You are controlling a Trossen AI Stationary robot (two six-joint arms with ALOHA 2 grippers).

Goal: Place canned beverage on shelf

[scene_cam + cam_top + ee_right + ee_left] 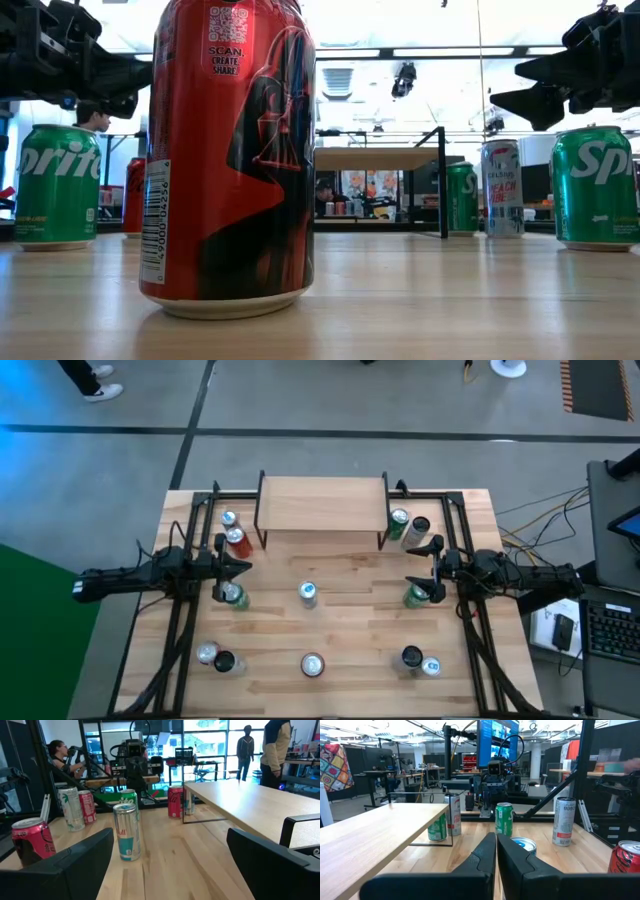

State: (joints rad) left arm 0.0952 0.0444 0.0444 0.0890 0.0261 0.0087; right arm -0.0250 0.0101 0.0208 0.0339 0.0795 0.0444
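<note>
Currently low light-wood shelf [322, 502] at desk's far edge bare; left end effector [243, 568] pinched narrow, right end effector [412, 582] spread wide, both empty above green cans.

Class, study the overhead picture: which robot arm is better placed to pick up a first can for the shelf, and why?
Probably the right: the right gripper is open beside a green can. The left gripper is shut, though equally near its green can. The shelf is empty.
</note>
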